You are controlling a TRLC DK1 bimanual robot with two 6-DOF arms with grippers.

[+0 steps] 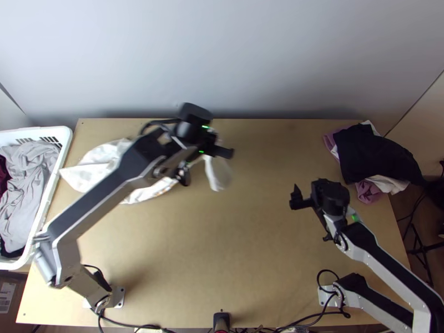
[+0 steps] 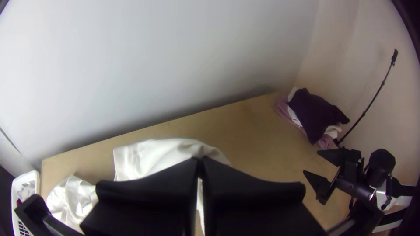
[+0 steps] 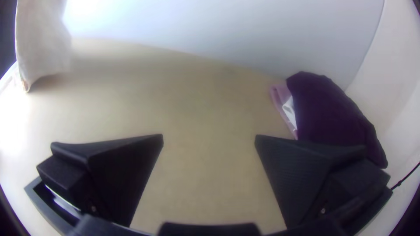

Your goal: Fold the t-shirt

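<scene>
I had the left end effector (image 1: 206,157) closed on the white t-shirt (image 1: 101,154), lifting part of it so a flap hung down. The rest lay loosely bunched on the left of the surface (image 1: 250,266), near the laundry basket (image 1: 51,191). My right end effector (image 1: 312,217) was open and empty, nearer me than the clothes pile (image 1: 374,152).

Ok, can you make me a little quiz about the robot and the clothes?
1. True or false: the right gripper is shut.
2. What is the left gripper holding?
a) the dark cloth
b) the white shirt
c) a black cable
3. Fill in the colour: the basket with the grey cloth in it is ____.

Key: 1 false; 2 b; 3 white
</scene>
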